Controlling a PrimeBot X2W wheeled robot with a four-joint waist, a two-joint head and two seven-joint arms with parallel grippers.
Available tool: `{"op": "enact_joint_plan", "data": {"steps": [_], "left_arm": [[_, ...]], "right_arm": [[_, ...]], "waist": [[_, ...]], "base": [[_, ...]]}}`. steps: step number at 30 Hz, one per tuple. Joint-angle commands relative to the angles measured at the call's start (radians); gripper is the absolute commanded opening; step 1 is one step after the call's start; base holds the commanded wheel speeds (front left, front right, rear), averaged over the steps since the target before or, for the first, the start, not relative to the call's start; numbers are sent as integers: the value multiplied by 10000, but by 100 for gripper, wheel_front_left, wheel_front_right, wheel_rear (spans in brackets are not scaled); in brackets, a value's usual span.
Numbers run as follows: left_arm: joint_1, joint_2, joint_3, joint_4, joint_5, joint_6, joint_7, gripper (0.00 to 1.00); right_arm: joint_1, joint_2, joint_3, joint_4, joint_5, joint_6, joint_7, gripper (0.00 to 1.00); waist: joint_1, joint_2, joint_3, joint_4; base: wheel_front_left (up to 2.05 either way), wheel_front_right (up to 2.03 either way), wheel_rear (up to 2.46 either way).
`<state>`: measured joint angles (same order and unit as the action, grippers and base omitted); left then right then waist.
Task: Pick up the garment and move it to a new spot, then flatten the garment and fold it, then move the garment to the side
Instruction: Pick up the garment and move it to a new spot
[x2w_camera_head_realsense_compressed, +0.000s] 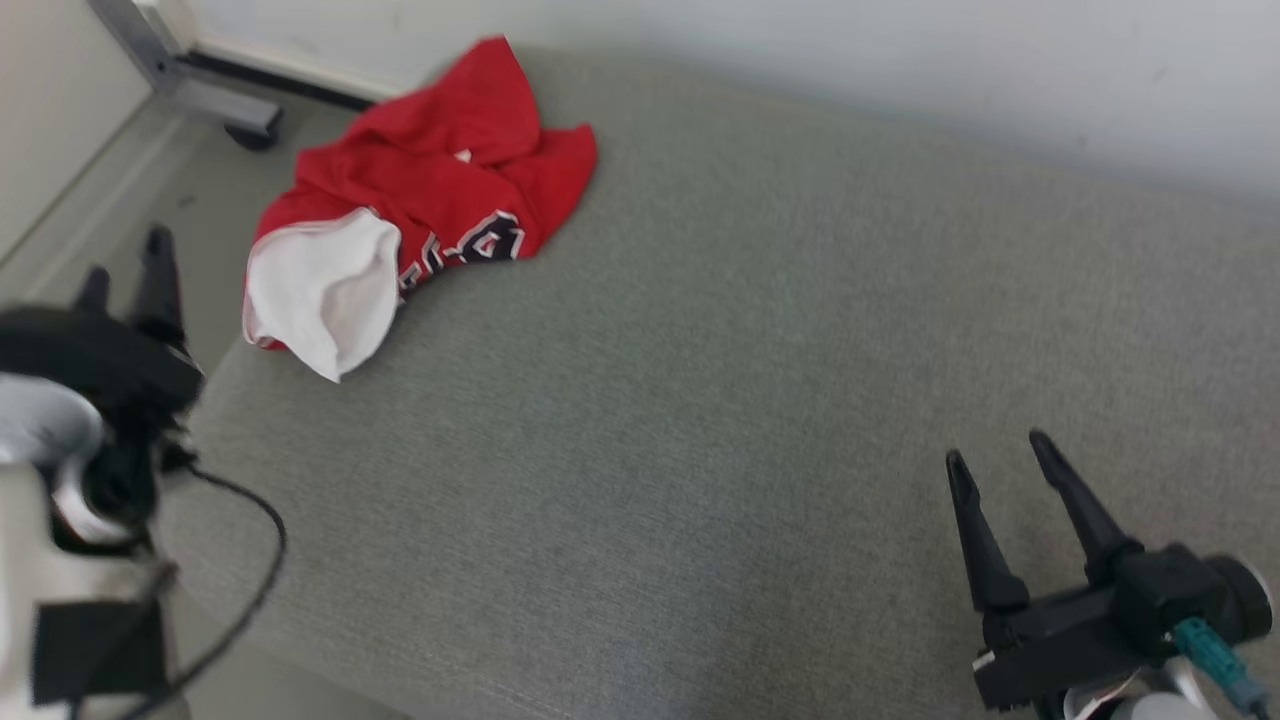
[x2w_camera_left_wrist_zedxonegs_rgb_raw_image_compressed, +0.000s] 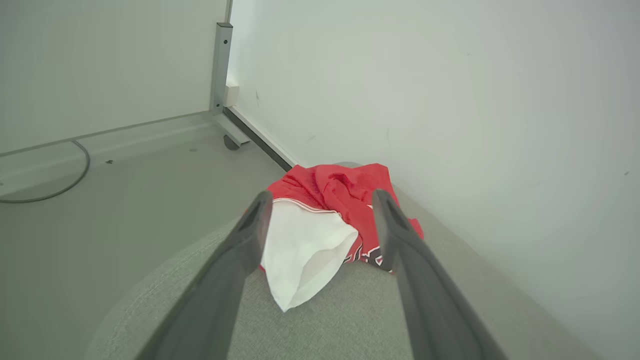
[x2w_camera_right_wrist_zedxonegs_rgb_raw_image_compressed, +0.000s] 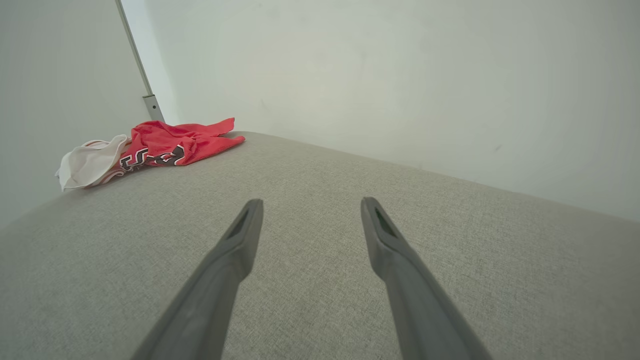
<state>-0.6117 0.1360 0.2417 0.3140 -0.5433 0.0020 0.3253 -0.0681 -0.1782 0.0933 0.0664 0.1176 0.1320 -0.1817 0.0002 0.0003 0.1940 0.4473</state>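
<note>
Open-fingered left gripper (x2w_camera_head_realsense_compressed: 127, 255) — crumpled garment (x2w_camera_head_realsense_compressed: 440, 170) beyond

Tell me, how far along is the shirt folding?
Nothing looks done: the red shirt lies crumpled at the grey cushion's far left corner. Nothing is in hand: the left gripper and right gripper are open, empty. Moving, flattening, folding and setting aside all remain.
</note>
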Motion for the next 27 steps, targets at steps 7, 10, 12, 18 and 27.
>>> {"op": "enact_joint_plan", "data": {"steps": [7,10,12,18,27], "left_arm": [[-2304,746,636,39,-1181,1116,2747,100],[-2823,1251,762,-237,-1223,1627,3601,100],[-3027,1475,904,-450,-1234,1984,3959,100],[-2947,1922,1222,-907,-1037,2696,4377,100],[-2150,1765,1422,-668,-837,3169,4110,100]], "right_arm": [[-1140,-471,494,-1086,-96,-28,270,100],[-1382,-483,629,-1406,-99,-30,205,100],[-1404,-459,648,-1562,-110,-30,131,100],[-1219,-521,496,-1604,-122,-38,17,100],[-804,-687,562,-1627,-117,-79,191,100]], "waist": [[-2,-3,3897,-1646],[-2,-3,4650,-2158],[-2,-3,5009,-2449],[-2,-3,5736,-3025],[-2,-3,5786,-3281]], "base": [[0,0,0],[0,0,0],[0,0,0],[0,0,0],[0,0,0]]}}
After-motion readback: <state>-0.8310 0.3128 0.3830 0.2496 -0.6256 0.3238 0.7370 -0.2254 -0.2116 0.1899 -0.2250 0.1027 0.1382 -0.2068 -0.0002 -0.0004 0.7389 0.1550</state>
